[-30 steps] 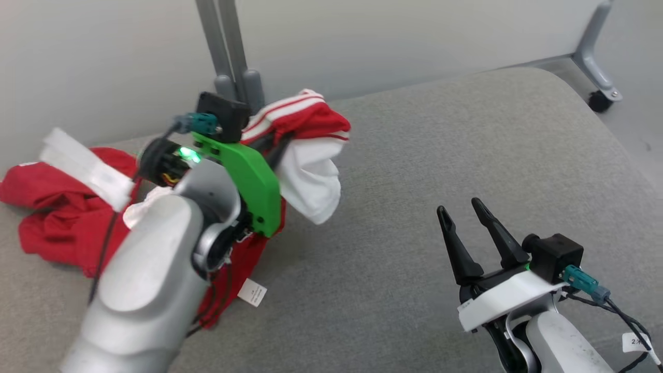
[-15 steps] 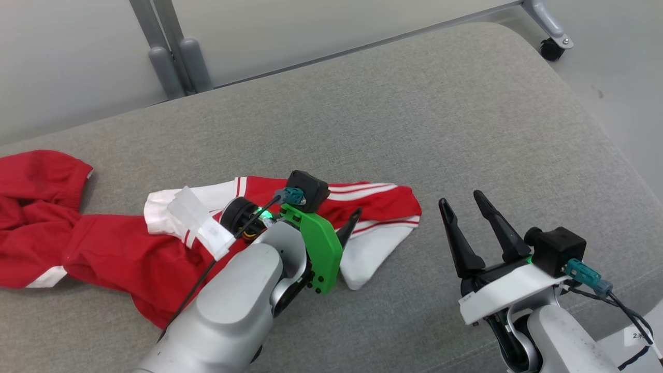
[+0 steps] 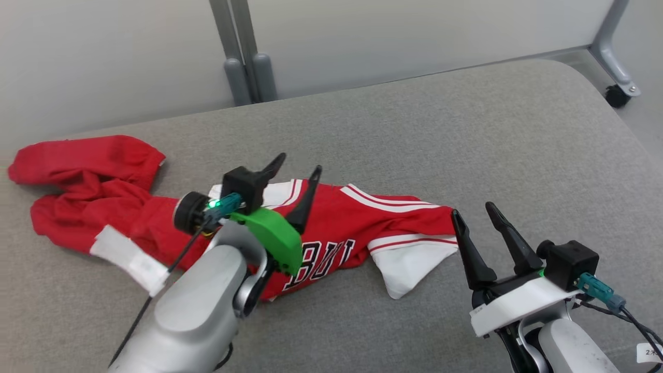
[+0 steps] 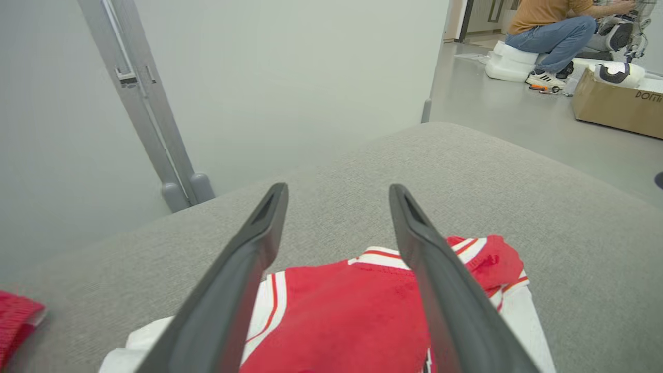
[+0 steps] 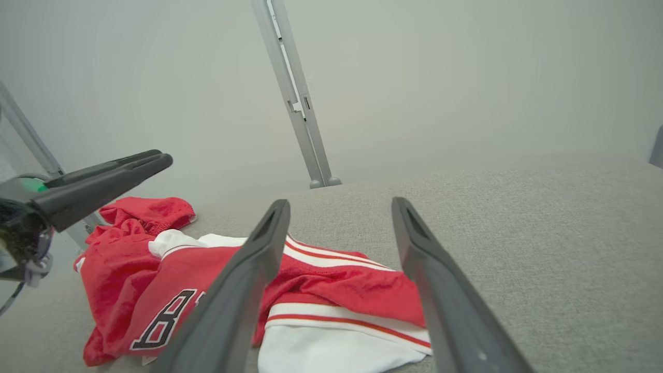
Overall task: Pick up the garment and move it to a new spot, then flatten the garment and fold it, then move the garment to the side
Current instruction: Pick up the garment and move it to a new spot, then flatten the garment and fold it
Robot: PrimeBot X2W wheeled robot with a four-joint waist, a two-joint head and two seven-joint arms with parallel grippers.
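Red garment point(image 3: 362, 228) w/ white trim lies crumpled across the left-middle of the grey fabric tabletop point(image 3: 466, 129). Over its upper edge is the left tool point(image 3: 300, 161), fingers spread apart, nothing btwn them. Same for the right tool point(image 3: 471, 209): spread wide, empty, near the garment's white right end, not touching afaict.

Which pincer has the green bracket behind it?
The left pincer, open above the red jersey: it carries the green bracket, whereas the right pincer sits on a white bracket.
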